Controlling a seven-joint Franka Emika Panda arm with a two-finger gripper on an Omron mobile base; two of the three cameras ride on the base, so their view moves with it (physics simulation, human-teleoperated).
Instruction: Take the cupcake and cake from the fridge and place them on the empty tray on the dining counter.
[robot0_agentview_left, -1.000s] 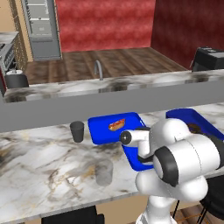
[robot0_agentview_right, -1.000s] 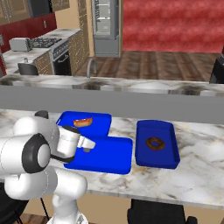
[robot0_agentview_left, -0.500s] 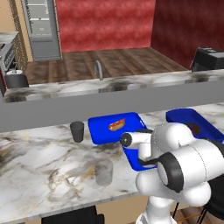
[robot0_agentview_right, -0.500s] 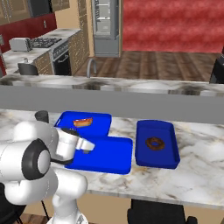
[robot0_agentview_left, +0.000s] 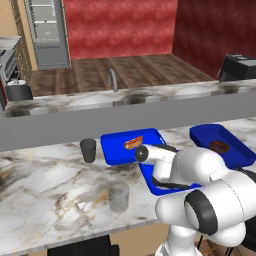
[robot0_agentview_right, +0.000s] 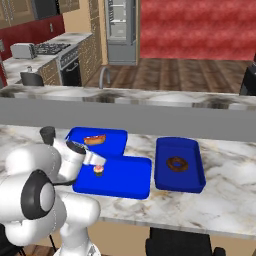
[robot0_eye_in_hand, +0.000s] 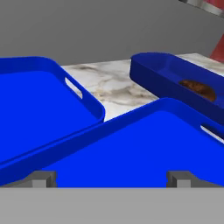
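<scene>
Trays: three flat, bright blue rectangles with rounded corners and low rims, all on the marble.
Tray: the tray (robot0_agentview_right: 125, 177) sits centre-left in the right base view, smooth and glossy; in the hand view (robot0_eye_in_hand: 144, 153) it fills the lower half, with a slot handle cut in its rim at the right.
Cupcake: the cupcake (robot0_agentview_right: 99, 170), one, tiny, dark wrapper with pink-red frosting, stands upright on the tray near its left end, just beside the wrist.
Hot dog tray: the hot dog tray (robot0_agentview_right: 112, 142) lies just behind the tray, with one hot dog (robot0_agentview_right: 94, 139) on it; in the left base view (robot0_agentview_left: 116, 145) it is at centre.
Third tray: the third tray (robot0_agentview_right: 187, 172) is at centre-right in the right base view, set apart from the tray, holding one dark ring-shaped item (robot0_agentview_right: 176, 163).
Dining counter: the dining counter (robot0_agentview_left: 45, 175), white-grey marble with brown and dark veins, crosses the lower half of both base views.
Cups: two, a dark cup (robot0_agentview_left: 88, 150) left of the hot dog tray and a pale translucent glass (robot0_agentview_left: 119, 196) nearer the front edge.
Fridge: the fridge (robot0_agentview_left: 46, 31), tall and grey, stands at upper left in the left base view, far behind the counter.
Gripper: the gripper (robot0_eye_in_hand: 112, 175) is low over the tray, fingertips (robot0_eye_in_hand: 43, 177) wide apart with nothing between them.
</scene>
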